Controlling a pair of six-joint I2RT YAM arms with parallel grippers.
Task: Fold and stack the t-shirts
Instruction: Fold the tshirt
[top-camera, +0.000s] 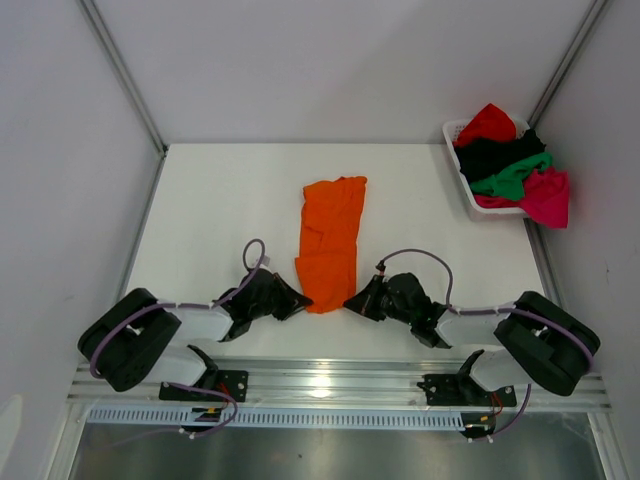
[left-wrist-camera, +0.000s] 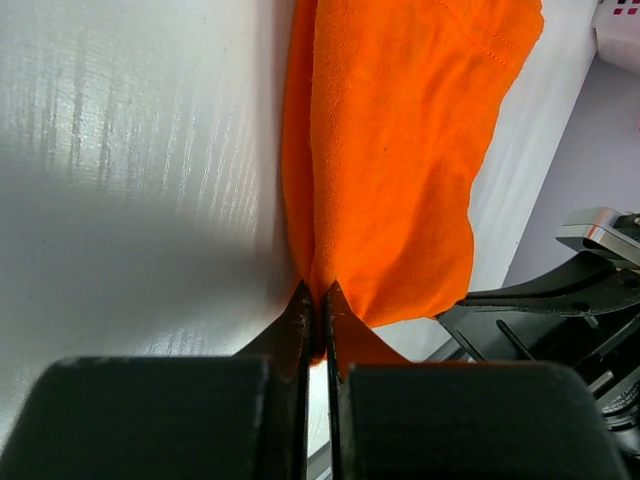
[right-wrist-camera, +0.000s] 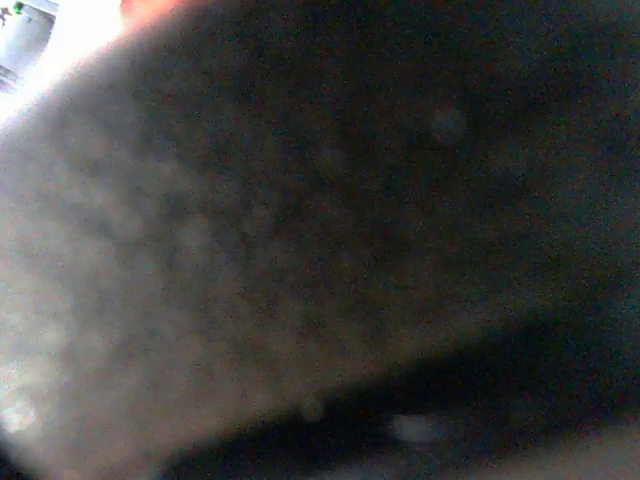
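Top view: orange t-shirt (top-camera: 330, 243) lies mid-tabletop (top-camera: 220, 200), narrowed to a long, slightly lumpy strip running 12 to 6. Left arm (top-camera: 190, 325) has its jaws at the strip's 7 o'clock corner and right arm (top-camera: 470, 322) at the 5 o'clock corner, both low on the surface. Remaining t-shirts (top-camera: 510, 165) sit heaped in the white basket (top-camera: 455, 130) at 2 o'clock, with the pink one hanging over the rim. Left wrist view: left jaws are pinched tight on the near hem corner, orange showing in the slit between them. It's only a thin bite, and I can't tell how many layers are caught. The right arm's black body sits close at 4 o'clock. Right wrist view: dark blur, nothing usable. Right jaws are closed, but I can't tell whether there is cloth in them. Risks, my read: if the right side has nothing, carrying the 6 o'clock end toward 12 drags one corner only and the fold goes diagonal. The thin left bite may slip mid-lift, or peel off just the top layer and open the strip. With the jaws this close, the arms may clash if they converge. Uneven lift heights would bunch the lumpy middle further.
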